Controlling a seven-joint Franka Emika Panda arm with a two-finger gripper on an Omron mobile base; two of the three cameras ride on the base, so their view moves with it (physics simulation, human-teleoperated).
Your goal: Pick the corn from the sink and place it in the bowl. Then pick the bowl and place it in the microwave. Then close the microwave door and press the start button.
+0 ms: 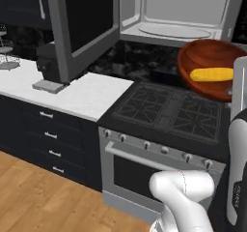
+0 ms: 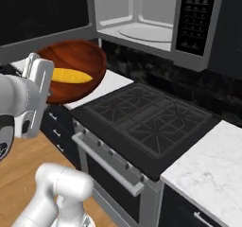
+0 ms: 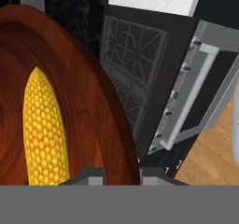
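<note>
Here, in the left base view, the bowl (image 1: 212, 67) hangs in the air over the stove (image 1: 169, 108), tilted toward the camera, with the corn (image 1: 212, 74) lying across its inside; the claw itself is hidden behind the arm at the bowl's near right edge. The microwave (image 1: 173, 13) stands up and beyond the claw, its cavity bare, and the microwave door (image 1: 82, 28) swings wide off to the left. In the right base view the bowl (image 2: 75, 70) sits just past the hand, its rim running into the claw's end, and the corn (image 2: 71, 75) rests loose inside, near the claw. The bowl looks stiff and glossy, probably slick wood, and not heavy; the cob is light and free to roll, so I judge any further tilt risks spilling it. In the hand view the claw (image 3: 122, 172) is clenched on the bowl's rim (image 3: 119, 139), one fingertip (image 3: 91, 174) inside the wall and the other outside, with the corn (image 3: 44, 129) just left of the inner tip. A rim pinch is the only sensible hold on so wide a dish, yet it leaves the weight hanging off one edge, so the grip should be firm and the carry level.
</note>
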